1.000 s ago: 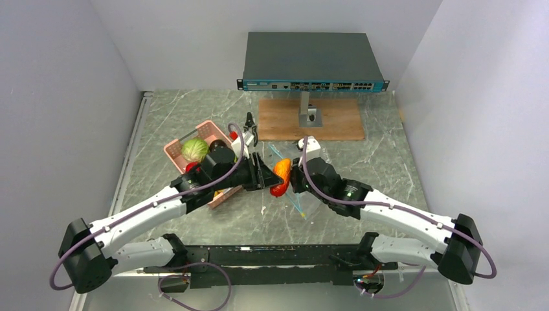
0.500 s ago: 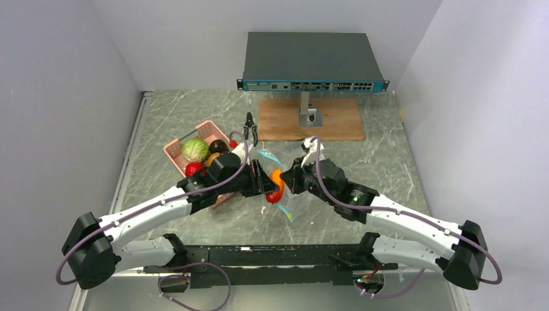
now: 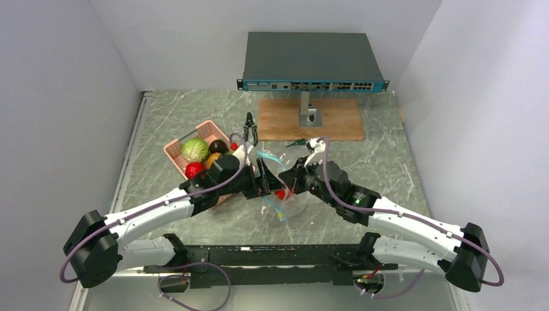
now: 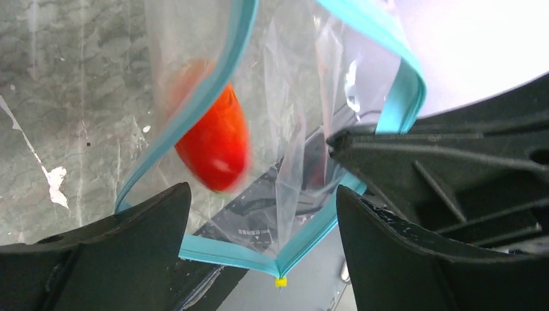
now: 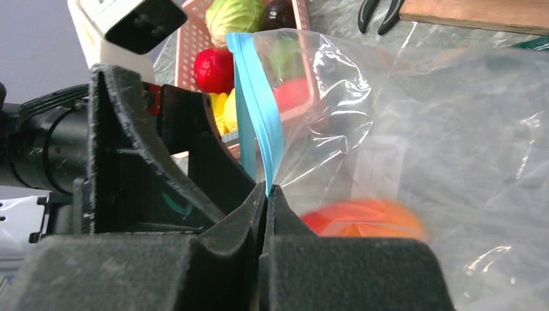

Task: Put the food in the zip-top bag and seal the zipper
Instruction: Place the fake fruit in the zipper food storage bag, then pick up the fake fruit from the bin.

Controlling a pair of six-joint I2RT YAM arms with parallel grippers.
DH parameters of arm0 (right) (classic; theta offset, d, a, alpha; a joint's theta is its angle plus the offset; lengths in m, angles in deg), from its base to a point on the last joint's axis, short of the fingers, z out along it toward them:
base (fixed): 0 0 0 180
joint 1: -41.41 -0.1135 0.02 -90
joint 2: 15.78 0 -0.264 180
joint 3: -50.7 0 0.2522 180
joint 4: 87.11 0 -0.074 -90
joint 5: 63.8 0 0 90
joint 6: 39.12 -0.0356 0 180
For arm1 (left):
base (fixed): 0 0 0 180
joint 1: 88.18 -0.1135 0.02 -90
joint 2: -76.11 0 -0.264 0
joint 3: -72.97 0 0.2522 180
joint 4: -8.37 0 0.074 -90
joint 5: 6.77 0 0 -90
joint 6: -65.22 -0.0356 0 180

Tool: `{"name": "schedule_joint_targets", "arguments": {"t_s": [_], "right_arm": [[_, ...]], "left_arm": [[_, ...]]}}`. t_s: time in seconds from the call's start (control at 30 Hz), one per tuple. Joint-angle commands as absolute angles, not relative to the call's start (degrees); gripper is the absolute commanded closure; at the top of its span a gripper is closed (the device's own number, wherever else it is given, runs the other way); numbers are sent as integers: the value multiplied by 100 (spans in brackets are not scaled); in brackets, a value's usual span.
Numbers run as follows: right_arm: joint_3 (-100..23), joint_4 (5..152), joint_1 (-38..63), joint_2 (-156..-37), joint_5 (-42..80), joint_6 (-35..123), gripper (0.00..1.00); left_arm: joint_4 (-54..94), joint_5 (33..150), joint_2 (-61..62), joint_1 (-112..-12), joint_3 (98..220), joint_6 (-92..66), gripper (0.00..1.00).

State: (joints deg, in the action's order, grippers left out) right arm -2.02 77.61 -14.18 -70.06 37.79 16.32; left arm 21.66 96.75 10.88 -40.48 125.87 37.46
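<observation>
- Since a second ago, the orange-red oval food piece [image 4: 217, 139] has left the left gripper [image 4: 259, 253], whose jaws have sprung apart. The left gripper has sunk a little, while the right has risen.
- That piece now shows through the clear crinkly zip-top bag [image 5: 453, 129]. It is blurred in both wrist views, so I judge it is dropping or settling inside.
- The bag hangs at the centre of the overhead view, between my two wrists, its mouth gaping.
- The right gripper [image 5: 265, 214] is pinched tight on the teal-blue zipper strip [image 5: 259, 103], holding that lip up.
- The left jaws stand wide and empty at the bottom of the left wrist view, just below the mouth.
- I read the step as loading. The pink plastic basket [image 3: 173, 152], upper left of centre overhead, holds more produce, among it a green cabbage head [image 3: 194, 149].
- Next, I'd back the left gripper off without snagging the film, then reach for the basket. The right must keep its pinch so the mouth stays open.
</observation>
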Motion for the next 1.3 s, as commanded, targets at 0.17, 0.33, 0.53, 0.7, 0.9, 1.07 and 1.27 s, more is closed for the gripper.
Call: {"name": "schedule_joint_targets", "arguments": {"t_s": [0.17, 0.33, 0.53, 0.7, 0.9, 1.07, 1.27], "right_arm": [[-25, 8004, -1439, -6736, 4318, 1461, 100], [28, 7940, -1439, -6644, 4514, 1473, 100], [3, 7710, -1439, -6609, 4673, 1545, 100], [28, 7676, -1440, -6627, 4647, 1533, 100], [7, 7585, -1439, -6613, 4583, 1520, 100], [-103, 7416, -1437, -6557, 4625, 1588, 100], [-187, 7315, -1437, -6561, 4584, 1626, 100]], "left_arm": [[2784, 9311, 2537, -4053, 12510, 3051, 4], [4681, 8130, 3095, -4053, 12996, 2359, 3], [6647, 6374, 3073, -4133, 13415, 2211, 3], [7498, 5370, 2543, -4159, 13636, 2099, 5], [7509, 5038, 1691, -4322, 14043, 1776, 4], [7277, 5344, 1255, -4628, 14450, 1763, 2], [5728, 8116, 1375, -6430, 13739, 1768, 0]]}}
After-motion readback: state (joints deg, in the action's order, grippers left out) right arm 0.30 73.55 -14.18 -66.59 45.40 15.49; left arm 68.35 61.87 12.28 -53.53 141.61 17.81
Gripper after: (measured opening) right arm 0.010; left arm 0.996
